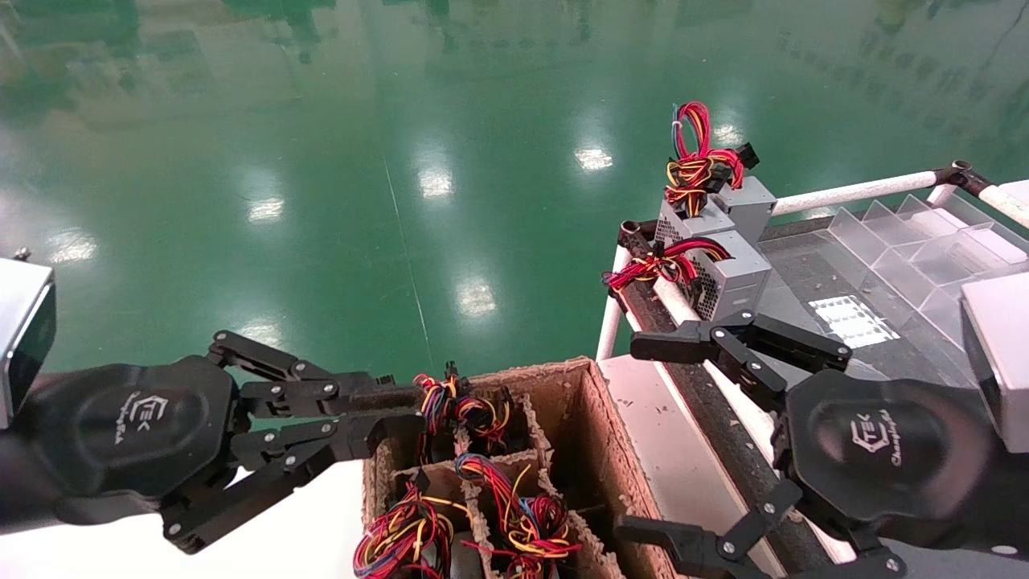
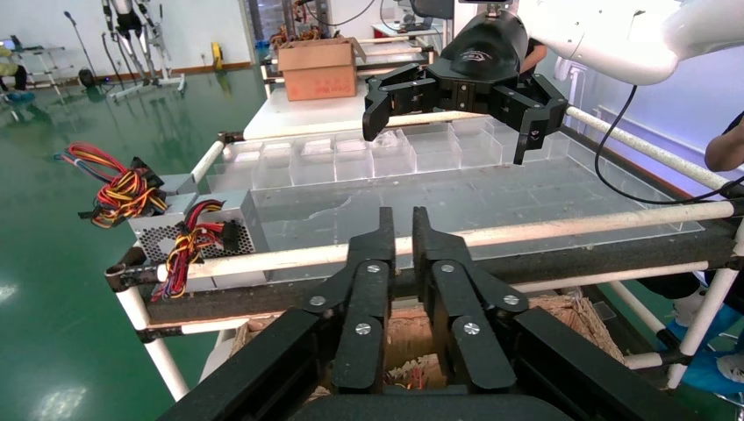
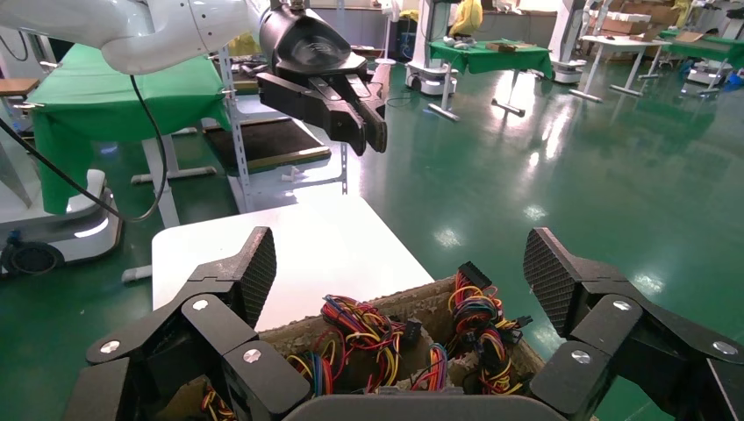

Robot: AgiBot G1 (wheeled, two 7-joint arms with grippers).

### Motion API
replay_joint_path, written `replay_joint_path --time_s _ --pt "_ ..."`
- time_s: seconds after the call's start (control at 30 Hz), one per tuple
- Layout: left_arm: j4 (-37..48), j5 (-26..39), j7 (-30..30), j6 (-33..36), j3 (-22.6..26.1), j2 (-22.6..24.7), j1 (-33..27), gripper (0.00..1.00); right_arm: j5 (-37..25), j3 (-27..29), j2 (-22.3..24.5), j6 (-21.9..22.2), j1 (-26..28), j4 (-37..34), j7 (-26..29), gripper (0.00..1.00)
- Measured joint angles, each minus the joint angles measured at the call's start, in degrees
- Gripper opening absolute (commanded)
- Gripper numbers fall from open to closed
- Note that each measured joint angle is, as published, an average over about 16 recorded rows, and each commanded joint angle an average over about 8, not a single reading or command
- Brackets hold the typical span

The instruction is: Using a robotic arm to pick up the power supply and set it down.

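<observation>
So the biggest thing here is the green floor (image 1: 338, 161), shiny, filling the top half of the head view. On the right there's the work table (image 1: 804, 273) with white pipe rails and a dark top, with clear plastic divider bins (image 1: 924, 241) on it. Below the middle sits a cardboard box (image 1: 587, 418) split into cells, and those cells are stuffed with wire bundles (image 1: 514, 515) in red, yellow, orange and blue. A white tabletop (image 3: 307, 254) lies right next to the box on the robot's left.

The right gripper (image 1: 667, 434) hangs over the table edge and the box's right side, fingers spread wide apart, holding nothing. The right wrist view looks mostly forward, with the wires in the box low between its ribbed pads. The left gripper (image 1: 386, 422) is out over the box's far left corner, fingers pressed together with nothing between them; the left wrist view shows just a thin slit between the two fingers (image 2: 373, 263).

The power supply (image 1: 723, 269) sits at the table's far left corner, perforated side facing the robot's left, red and yellow wires spilling over the rail. A second grey box (image 1: 727, 205) with a tall red wire loop sits just behind it, touching or nearly so.
</observation>
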Motion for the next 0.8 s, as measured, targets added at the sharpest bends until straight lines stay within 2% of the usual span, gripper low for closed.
replay_joint_path --time_s 0.1,0.13,0.57,0.8 --pt "0.0 0.0 0.0 0.0 0.0 0.0 0.0 0.93 0.0 0.0 0.0 0.0 0.0 0.0 0.0 1.0" --pt "0.0 0.0 0.0 0.0 0.0 0.0 0.0 1.0 0.0 0.0 0.0 0.0 -0.01 0.02 0.01 1.0" --pt "0.01 0.0 0.0 0.0 0.01 0.0 0.0 1.0 -1.03 -0.66 -0.56 0.47 -0.49 -0.29 -0.12 1.0" --pt "0.02 0.0 0.01 0.01 0.01 0.0 -0.01 1.0 -4.54 -3.58 -2.81 0.49 -0.52 -0.19 0.96 1.0"
